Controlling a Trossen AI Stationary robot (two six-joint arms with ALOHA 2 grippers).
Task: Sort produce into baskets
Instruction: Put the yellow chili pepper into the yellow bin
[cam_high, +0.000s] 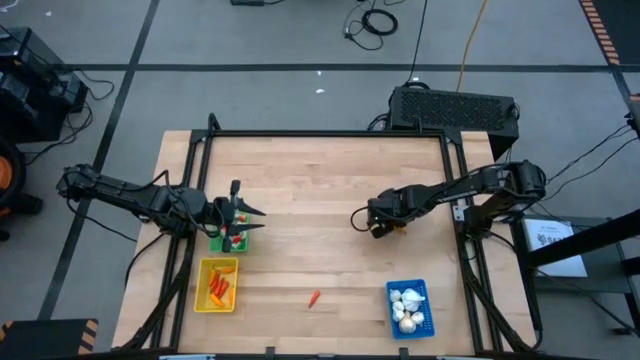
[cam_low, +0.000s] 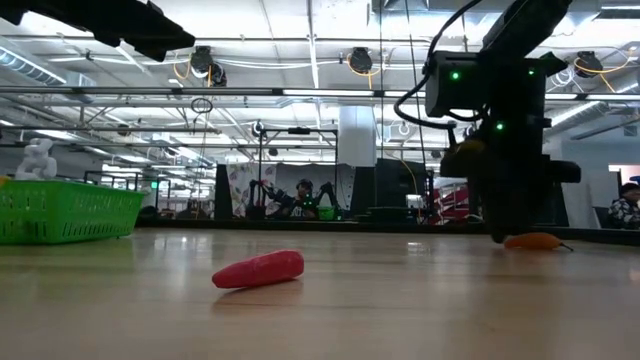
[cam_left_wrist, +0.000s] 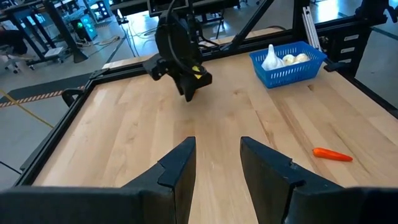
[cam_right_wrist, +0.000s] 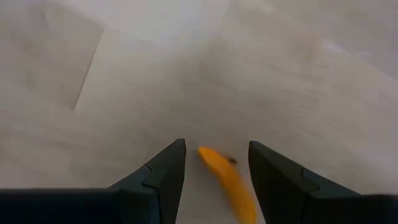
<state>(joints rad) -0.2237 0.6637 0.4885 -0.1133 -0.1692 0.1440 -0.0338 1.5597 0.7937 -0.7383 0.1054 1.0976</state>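
Right gripper (cam_right_wrist: 211, 163) hangs low over the desk (cam_high: 320, 220) with fingers spread around an orange carrot piece (cam_right_wrist: 227, 180), well away from the yellow basket (cam_high: 217, 285); slanted like that, it'll probably squirt out sideways on the squeeze.

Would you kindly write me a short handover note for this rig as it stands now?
Left tool: open, empty, above the green basket.
Right tool: open, low over an orange piece at mid-table, straddling it, not gripping.
Done: garlic bulbs in the blue basket, orange pieces in the yellow basket.
Left: that orange piece and the red piece lying loose near the front.
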